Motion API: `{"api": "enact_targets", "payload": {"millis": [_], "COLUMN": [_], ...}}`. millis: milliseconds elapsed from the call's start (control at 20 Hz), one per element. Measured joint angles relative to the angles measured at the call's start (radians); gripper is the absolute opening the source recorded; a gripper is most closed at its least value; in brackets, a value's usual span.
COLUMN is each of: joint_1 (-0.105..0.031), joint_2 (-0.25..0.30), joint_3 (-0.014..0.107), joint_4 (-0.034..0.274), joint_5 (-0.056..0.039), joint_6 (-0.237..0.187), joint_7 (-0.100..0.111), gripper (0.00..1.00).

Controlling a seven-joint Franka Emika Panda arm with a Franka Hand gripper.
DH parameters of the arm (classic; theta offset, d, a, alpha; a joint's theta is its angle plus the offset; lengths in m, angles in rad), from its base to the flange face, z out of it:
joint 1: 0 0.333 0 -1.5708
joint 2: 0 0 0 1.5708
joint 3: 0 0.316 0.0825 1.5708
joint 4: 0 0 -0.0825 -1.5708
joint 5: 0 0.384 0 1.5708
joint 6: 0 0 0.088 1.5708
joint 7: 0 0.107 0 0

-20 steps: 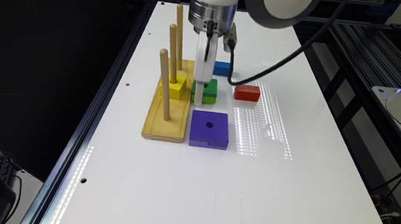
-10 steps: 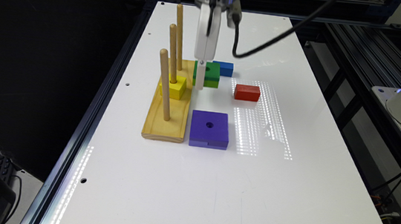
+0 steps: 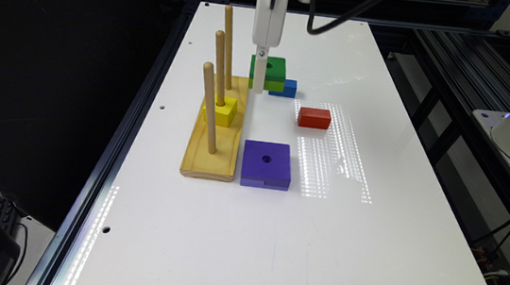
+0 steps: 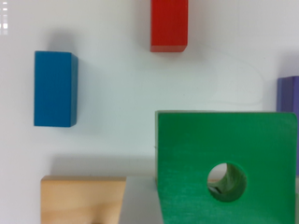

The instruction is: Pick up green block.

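The green block (image 3: 268, 72), a square with a round centre hole, hangs above the table between the peg board and the blue block. My gripper (image 3: 263, 82) is shut on it, with one white finger running down its side toward the exterior view's left. In the wrist view the green block (image 4: 224, 163) looms large and close, its hole (image 4: 227, 182) in plain sight, and the table lies well below it.
A wooden peg board (image 3: 213, 152) with three upright pegs holds a yellow block (image 3: 221, 111). A blue block (image 3: 286, 89) lies just behind the green one, a red block (image 3: 314, 118) toward the exterior view's right, and a purple holed block (image 3: 266, 164) nearer the front.
The gripper has risen with the green block in it; the block has left the table and now hangs higher, beside the pegs.
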Motion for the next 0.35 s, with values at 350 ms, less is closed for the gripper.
{"api": "enact_targets", "payload": {"millis": [350], "joint_1": [0.0], "joint_2": [-0.064], "joint_3": [0.0], "joint_4": [0.003], "joint_5": [0.0003], "joint_6": [-0.059], "joint_7": [0.0], "gripper": [0.0]}}
